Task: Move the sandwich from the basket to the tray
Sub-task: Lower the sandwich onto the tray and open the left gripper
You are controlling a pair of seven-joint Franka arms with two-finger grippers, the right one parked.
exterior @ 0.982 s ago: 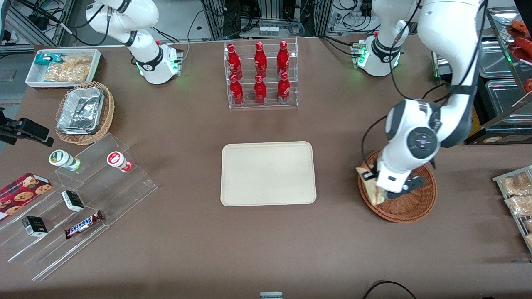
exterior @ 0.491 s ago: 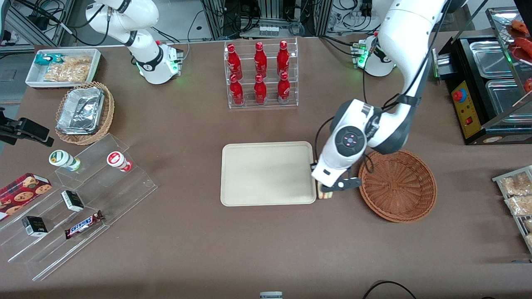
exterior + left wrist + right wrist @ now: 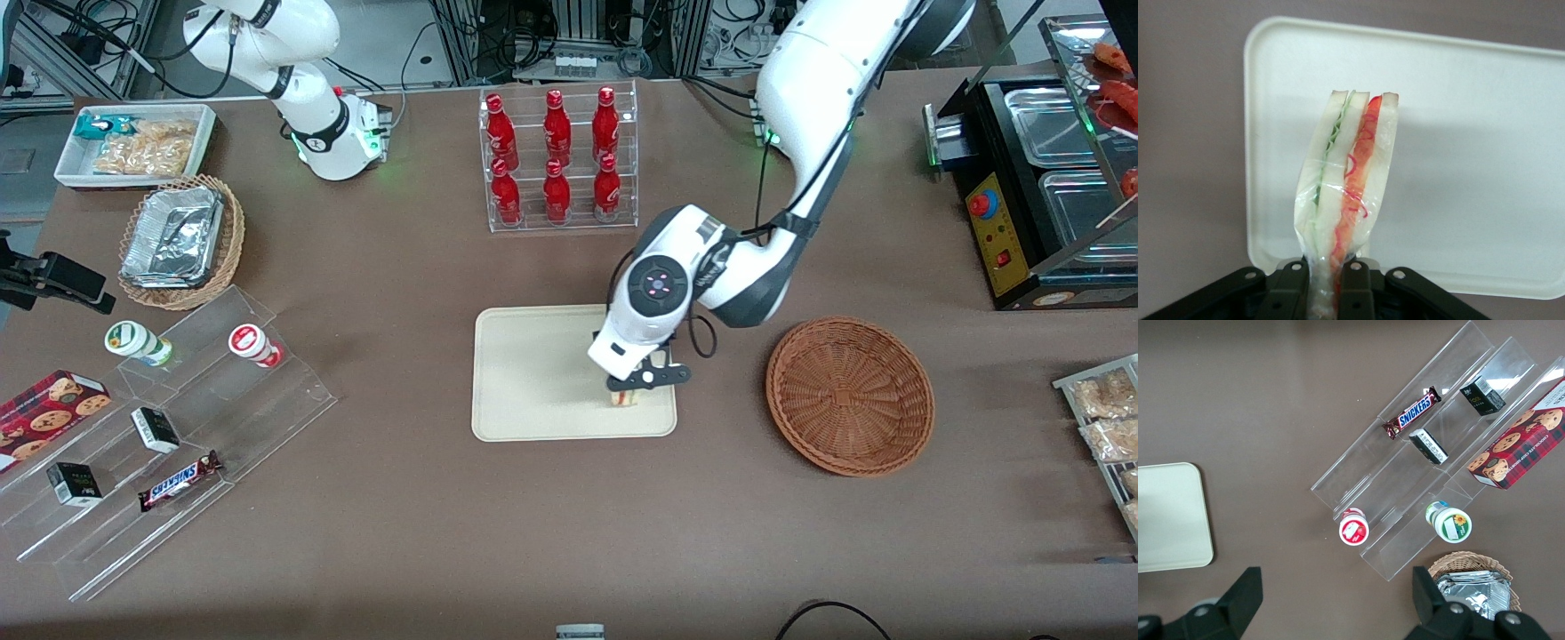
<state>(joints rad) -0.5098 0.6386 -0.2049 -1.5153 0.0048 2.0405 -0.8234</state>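
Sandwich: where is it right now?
The sandwich is pinched in the left arm's claw, over the tray, near the tray edge that faces the basket.

Six red bottles (image 3: 556, 124) stand in one clear rack (image 3: 560, 222), three to a row. There is one tray (image 3: 533, 373), and over it one gripper (image 3: 636, 384), its two fingers (image 3: 1293, 293) pinching the one sandwich (image 3: 1348, 180). Wicker baskets number two: one reddish-brown basket (image 3: 849, 396) and one tan basket (image 3: 233, 240) with a stack of foil containers (image 3: 173, 236) whose number cannot be told. On the desk's one clear stepped stand (image 3: 293, 391) are two round-lidded cups (image 3: 138, 342), two small dark boxes (image 3: 156, 429), one Snickers bar (image 3: 180, 480) and one cookie box (image 3: 49, 411). One white bin (image 3: 209, 133) holds snack packets.
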